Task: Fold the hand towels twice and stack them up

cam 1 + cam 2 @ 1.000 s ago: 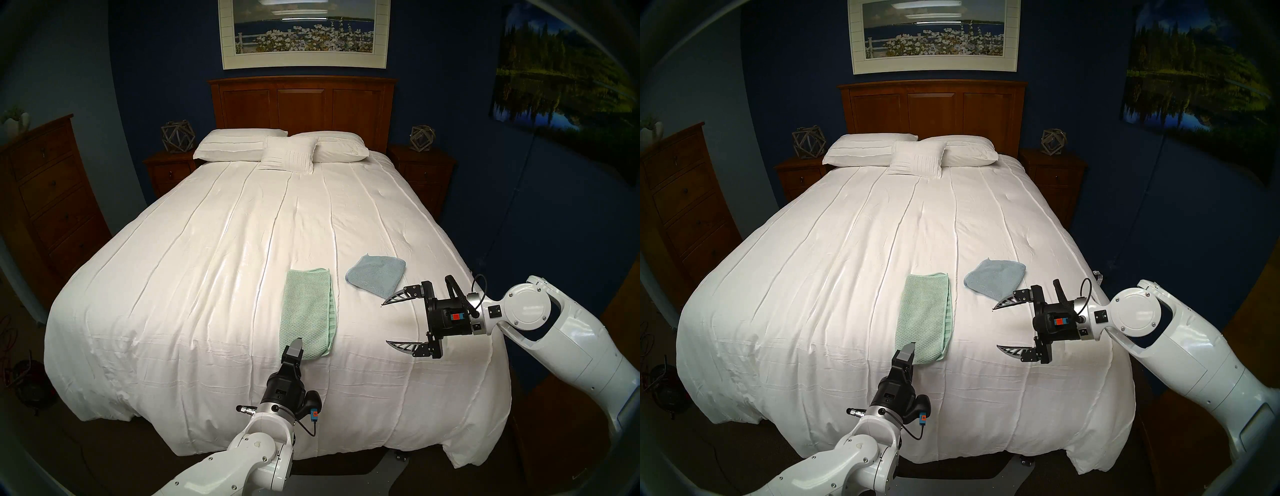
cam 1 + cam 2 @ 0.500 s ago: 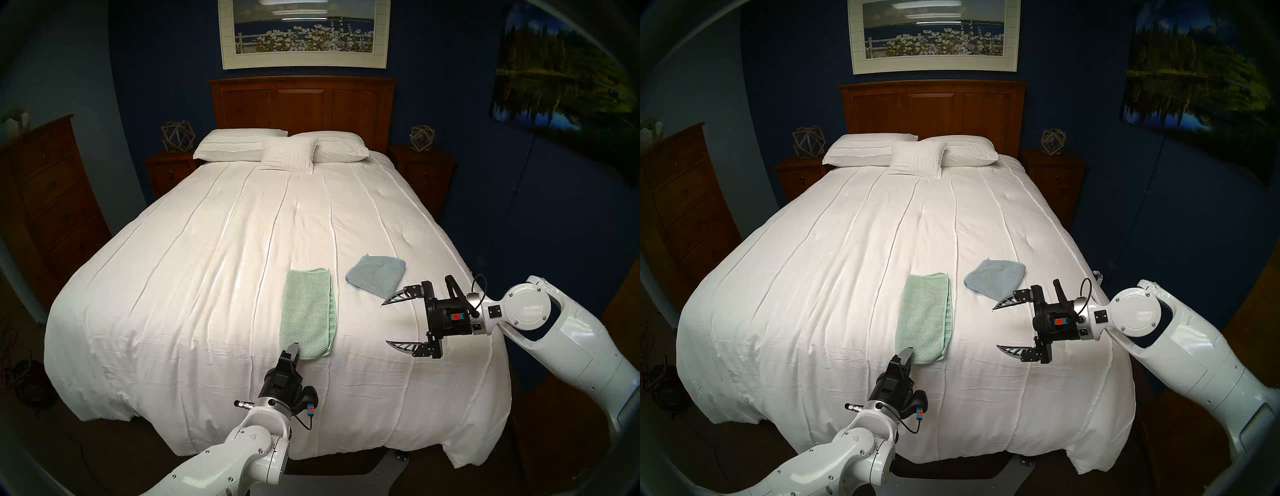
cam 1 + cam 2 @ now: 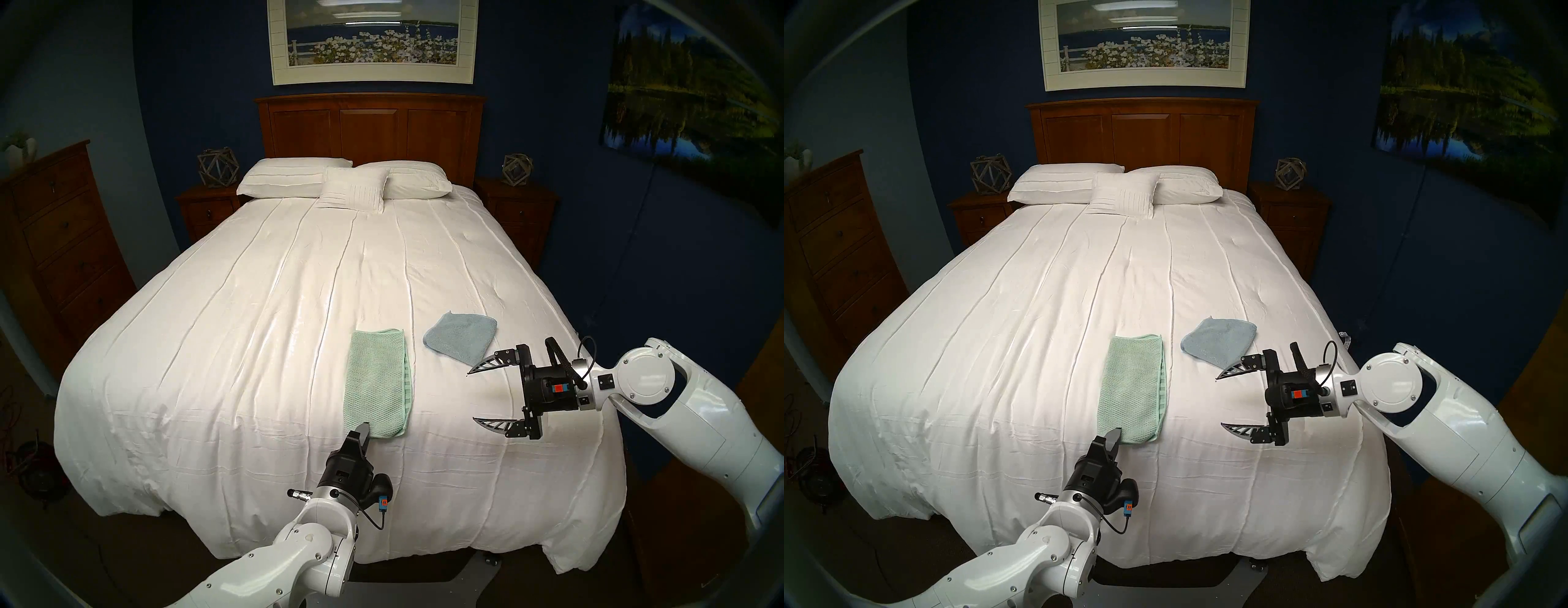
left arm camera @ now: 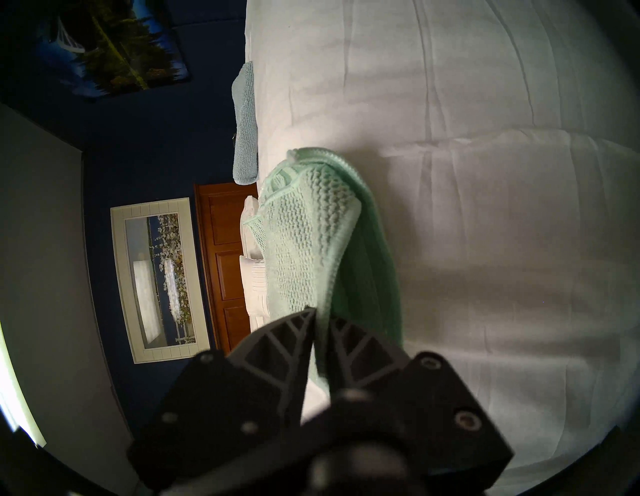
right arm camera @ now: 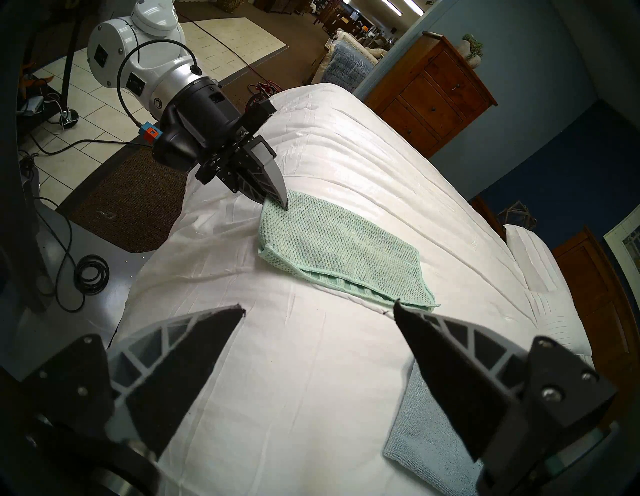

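The mint green hand towel lies folded in half as a long strip near the foot of the white bed. My left gripper is shut on its near left corner; in the left wrist view the fingers pinch the towel's edge. To its right the light blue hand towel lies as a folded square. My right gripper hovers open just in front of the blue towel, with nothing between its fingers. In the right wrist view the green towel is ahead and the blue towel at bottom right.
White pillows lie against the wooden headboard at the far end. Nightstands flank the bed and a dresser stands at the left. The bedspread drops off at the foot, just behind my left gripper.
My left gripper has closed on the green towel's near left corner, having drawn back slightly toward the foot of the bed. The right arm has not moved.
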Controlling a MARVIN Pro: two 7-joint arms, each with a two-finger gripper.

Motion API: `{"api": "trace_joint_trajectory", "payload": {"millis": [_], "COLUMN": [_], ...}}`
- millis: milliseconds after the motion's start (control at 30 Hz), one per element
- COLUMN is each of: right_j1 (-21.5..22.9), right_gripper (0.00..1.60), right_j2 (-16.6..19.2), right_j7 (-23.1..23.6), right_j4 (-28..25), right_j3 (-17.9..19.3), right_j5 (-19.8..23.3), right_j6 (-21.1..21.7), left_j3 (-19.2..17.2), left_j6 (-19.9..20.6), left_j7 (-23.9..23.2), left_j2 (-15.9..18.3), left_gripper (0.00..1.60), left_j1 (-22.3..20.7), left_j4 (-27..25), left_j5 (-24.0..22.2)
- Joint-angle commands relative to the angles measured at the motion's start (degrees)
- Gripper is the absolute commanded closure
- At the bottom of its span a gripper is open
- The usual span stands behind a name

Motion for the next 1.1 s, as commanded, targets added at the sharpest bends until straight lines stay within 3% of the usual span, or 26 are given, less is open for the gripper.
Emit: {"api": "trace_joint_trajectory", "payload": {"millis": [0,567,1067], "right_j1": [0.4,0.42,0.41], "right_gripper": [0.0,0.0,0.0], "right_j2": [-0.12,-0.13,-0.12], "right_j7": [-0.24,-0.23,-0.24], "right_j4": [-0.76,-0.74,-0.75], "right_j3": [0.42,0.4,0.41], "right_j5": [0.23,0.23,0.23], "right_j6": [-0.04,-0.06,-0.05], "left_j3": [0.39,0.64,-0.37], "left_j6": [0.3,0.23,-0.12], "left_j7": [0.74,3.9,3.3], "left_j2": [0.15,-3.37,-4.11], "left_gripper": [0.0,0.0,0.0], "left_j1": [1.85,-2.39,-5.09], "left_j4": [-1.13,5.61,6.68], "left_j5": [-0.33,-0.36,-0.06]}}
